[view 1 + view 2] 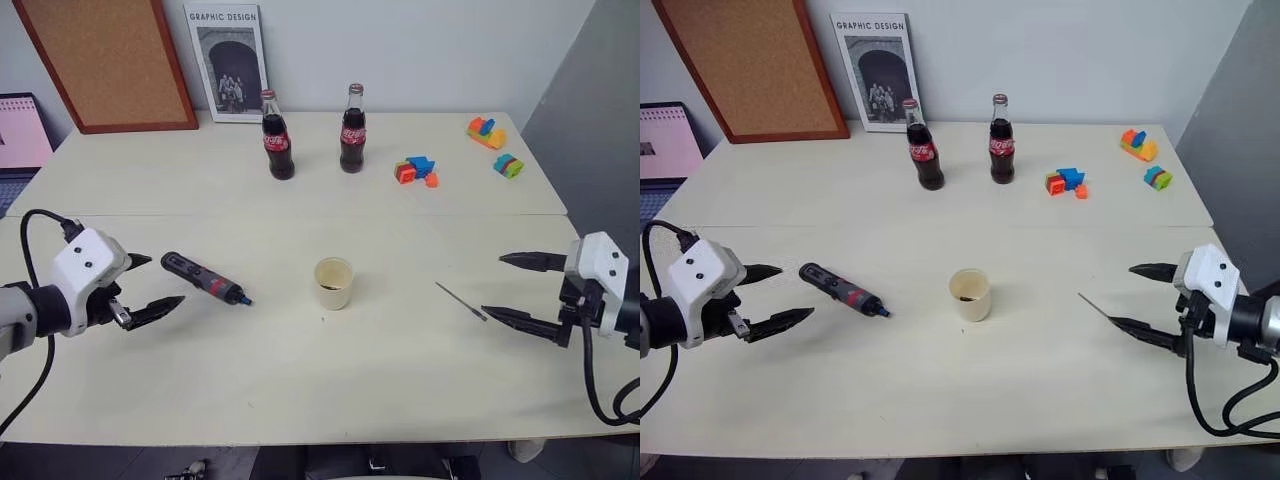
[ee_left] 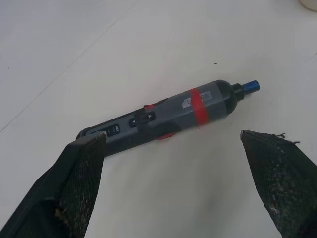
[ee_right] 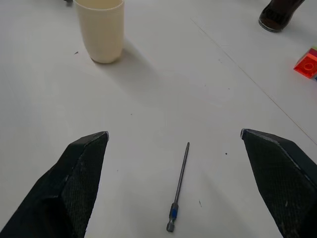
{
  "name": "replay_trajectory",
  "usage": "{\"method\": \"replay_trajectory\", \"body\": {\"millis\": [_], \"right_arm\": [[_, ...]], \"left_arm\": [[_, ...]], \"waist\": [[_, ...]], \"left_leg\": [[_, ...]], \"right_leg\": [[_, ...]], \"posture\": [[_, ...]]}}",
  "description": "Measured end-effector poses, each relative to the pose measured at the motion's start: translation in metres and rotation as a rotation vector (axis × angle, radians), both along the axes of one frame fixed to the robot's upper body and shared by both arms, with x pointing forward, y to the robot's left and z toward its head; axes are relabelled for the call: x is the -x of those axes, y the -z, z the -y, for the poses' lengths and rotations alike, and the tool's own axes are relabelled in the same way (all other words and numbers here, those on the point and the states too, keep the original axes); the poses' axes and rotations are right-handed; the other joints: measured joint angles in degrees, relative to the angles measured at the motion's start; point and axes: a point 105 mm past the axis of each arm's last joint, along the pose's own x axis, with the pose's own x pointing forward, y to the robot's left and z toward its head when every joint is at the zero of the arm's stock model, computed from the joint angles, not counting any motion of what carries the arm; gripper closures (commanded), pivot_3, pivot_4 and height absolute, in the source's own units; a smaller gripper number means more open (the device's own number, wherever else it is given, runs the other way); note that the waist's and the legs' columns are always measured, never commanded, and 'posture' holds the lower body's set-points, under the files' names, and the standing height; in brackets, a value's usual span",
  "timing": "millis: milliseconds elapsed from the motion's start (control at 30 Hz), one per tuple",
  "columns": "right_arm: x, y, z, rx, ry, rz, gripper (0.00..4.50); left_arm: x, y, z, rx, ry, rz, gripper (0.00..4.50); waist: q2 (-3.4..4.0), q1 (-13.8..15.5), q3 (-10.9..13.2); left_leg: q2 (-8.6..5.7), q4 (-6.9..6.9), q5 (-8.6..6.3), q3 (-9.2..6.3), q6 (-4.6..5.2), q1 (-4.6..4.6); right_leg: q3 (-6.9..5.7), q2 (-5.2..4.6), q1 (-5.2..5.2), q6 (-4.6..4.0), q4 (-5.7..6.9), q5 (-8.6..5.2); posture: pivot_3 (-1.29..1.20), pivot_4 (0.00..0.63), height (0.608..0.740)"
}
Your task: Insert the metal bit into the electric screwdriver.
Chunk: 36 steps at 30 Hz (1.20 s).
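The light is bright and even, coming from above. On the pale counter point(image 1: 300, 380) shadows are soft and short; the paper cup point(image 3: 100, 29) throws a faint one to its side. There is no strong glare. The claw fingers point(image 2: 74, 188) close to the wrist cameras look slightly soft.

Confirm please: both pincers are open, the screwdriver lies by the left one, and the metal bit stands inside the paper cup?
Not quite. The metal bit lies flat on the table before the right pincer, apart from the paper cup, as the right wrist view shows.
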Motion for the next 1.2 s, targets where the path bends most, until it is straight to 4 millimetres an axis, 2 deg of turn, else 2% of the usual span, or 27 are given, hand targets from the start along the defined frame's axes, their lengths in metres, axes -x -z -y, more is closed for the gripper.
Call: {"method": "replay_trajectory", "body": {"millis": [567,767,867,1033,1067,1167,1200], "right_arm": [[-0.003,0.003,-0.008,0.016,-0.038,-0.005,0.0],[-0.009,0.003,-0.022,-0.065,-0.052,-0.006,0.0],[-0.011,0.008,-0.037,-0.106,-0.072,-0.01,0.0],[-0.01,0.031,-0.059,-0.11,-0.099,-0.058,0.0],[-0.014,0.036,-0.067,-0.125,-0.097,-0.057,0.0],[-0.02,0.057,-0.108,-0.195,-0.14,-0.089,0.0],[-0.02,0.065,-0.115,-0.19,-0.14,-0.107,0.0]], "left_arm": [[0.007,0.011,-0.004,-0.032,0.01,-0.01,0.02],[0.002,0.0,0.003,-0.014,0.032,0.027,0.02],[0.002,0.003,0.023,0.004,0.107,0.019,0.02],[0.006,0.012,0.053,0.009,0.212,-0.023,0.02],[0.008,0.015,0.062,0.02,0.243,-0.037,0.02],[0.016,0.02,0.101,0.076,0.401,-0.05,0.02],[0.018,0.02,0.106,0.077,0.426,-0.053,0.02]], "waist": [[0.0,0.0,0.0],[0.0,0.0,0.0],[-0.01,0.0,0.0],[-0.01,0.0,0.0],[-0.05,-0.1,0.0],[-0.07,-0.2,0.0],[-0.04,-0.2,0.0]], "left_leg": [[0.0,0.02,0.0,0.01,0.0,0.03],[0.0,0.04,0.0,0.0,0.0,0.03],[0.0,0.04,0.0,-0.03,0.0,0.02],[0.0,0.05,0.01,-0.03,0.0,0.02],[0.0,0.05,0.01,-0.03,-0.01,0.04],[0.01,0.14,0.02,-0.03,-0.02,0.04],[0.0,0.13,0.02,-0.03,-0.03,0.04]], "right_leg": [[0.0,0.0,0.0,0.0,0.07,0.0],[0.01,0.0,0.0,0.0,0.12,0.0],[0.04,0.0,0.0,0.0,0.11,0.0],[0.06,0.0,-0.02,0.0,0.13,0.0],[0.07,0.0,-0.01,0.0,0.15,0.01],[0.07,0.02,-0.05,-0.01,0.35,0.01],[0.07,0.03,-0.07,-0.01,0.37,0.01]], "posture": [[0.0,0.15,0.74],[0.0,0.15,0.74],[0.0,0.15,0.74],[0.0,0.15,0.74],[0.0,0.15,0.74],[0.0,0.15,0.74],[0.0,0.15,0.74]]}}
